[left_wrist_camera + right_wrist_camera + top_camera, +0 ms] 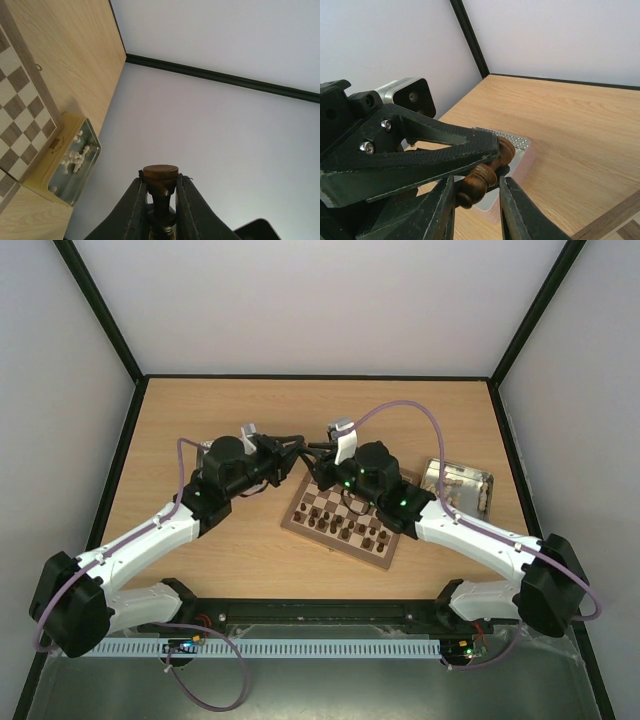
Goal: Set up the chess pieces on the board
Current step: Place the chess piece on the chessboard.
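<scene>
Top cam first: my left gripper [290,453] and right gripper [318,450] meet tip to tip just past the far left corner of the board [318,502]. The board sits mid-table with dark pieces [350,530] on its near rows, and there's a tray [432,472] just to its right. Left wrist cam: my left fingers [135,200] are pinched tight on one dark piece [160,175], held up off the table. The board's checks and the tray of white pieces are off to the side. Right wrist cam: the piece lies sideways in my left fingers, and its free end pokes between my right fingers [517,210]. They're narrow on either side of it, but honestly I can't tell if they're gripping. A grey tray [522,145] is on the table behind it.
</scene>
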`<control>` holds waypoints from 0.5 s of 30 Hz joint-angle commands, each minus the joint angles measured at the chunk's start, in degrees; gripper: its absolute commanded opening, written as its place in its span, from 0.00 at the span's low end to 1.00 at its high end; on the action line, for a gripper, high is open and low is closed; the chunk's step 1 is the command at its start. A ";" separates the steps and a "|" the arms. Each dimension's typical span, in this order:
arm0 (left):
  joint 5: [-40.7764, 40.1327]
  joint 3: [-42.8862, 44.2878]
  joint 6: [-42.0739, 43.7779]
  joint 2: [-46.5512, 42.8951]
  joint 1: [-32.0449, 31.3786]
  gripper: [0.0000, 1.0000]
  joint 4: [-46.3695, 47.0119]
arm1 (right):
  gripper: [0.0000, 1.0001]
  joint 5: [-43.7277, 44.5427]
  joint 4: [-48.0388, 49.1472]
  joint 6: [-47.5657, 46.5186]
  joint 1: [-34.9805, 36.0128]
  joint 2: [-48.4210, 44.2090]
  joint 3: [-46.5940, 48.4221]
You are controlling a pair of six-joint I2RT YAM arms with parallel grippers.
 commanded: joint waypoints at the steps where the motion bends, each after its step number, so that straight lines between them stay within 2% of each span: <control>1: 0.13 2.45 0.65 -0.80 -1.53 0.14 0.74 | 0.23 3.75 -0.31 -1.71 0.27 1.30 1.79; 8: 0.22 2.51 0.41 0.36 -3.12 0.15 1.09 | 0.02 7.49 0.03 -1.16 0.27 -0.11 1.89; 11: -0.23 2.18 0.65 0.09 -3.21 0.18 0.46 | 0.02 8.84 -0.99 0.06 0.27 -1.12 1.71; 15: -0.80 2.24 1.64 -0.12 -3.21 0.32 -1.66 | 0.02 10.18 -5.96 2.63 0.27 -2.81 2.69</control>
